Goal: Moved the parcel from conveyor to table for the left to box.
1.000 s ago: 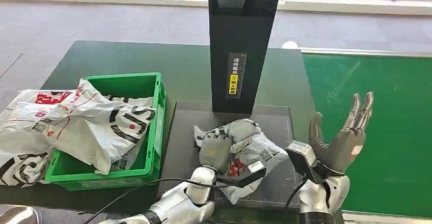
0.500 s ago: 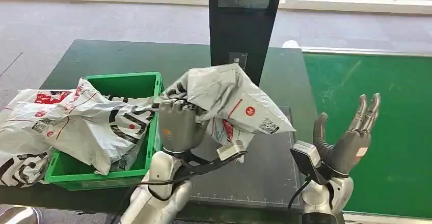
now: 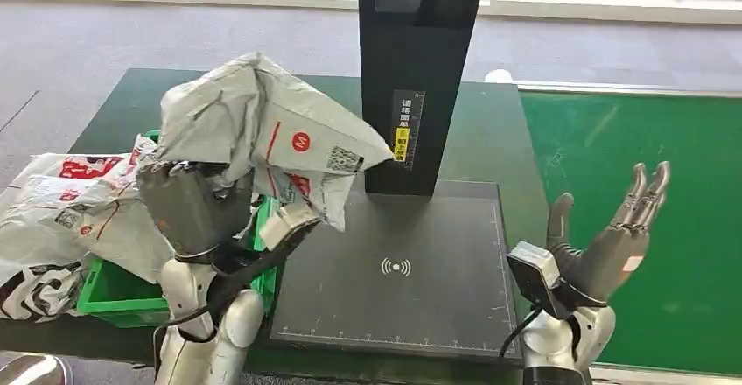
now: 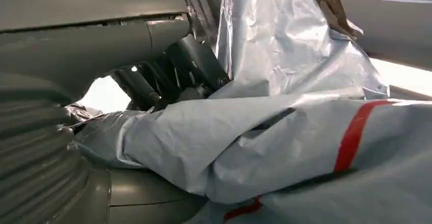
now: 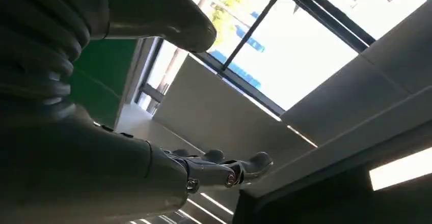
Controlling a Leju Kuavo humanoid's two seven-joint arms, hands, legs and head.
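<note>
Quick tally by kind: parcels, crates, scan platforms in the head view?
Parcels: 3 visible, namely held parcel gripped by left hand, striped parcel in the crate, red-print parcel beside it; pile may hide more
Green crate: 1
Black scan platform: 1
Total: 5

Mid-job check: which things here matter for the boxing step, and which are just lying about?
In the job:
left hand, gripping the parcel
grey parcel, lifted above the table
green crate, already holding bags

Lying about:
black scan pad
black post
right hand, holding nothing
white bags spilling over the crate
</note>
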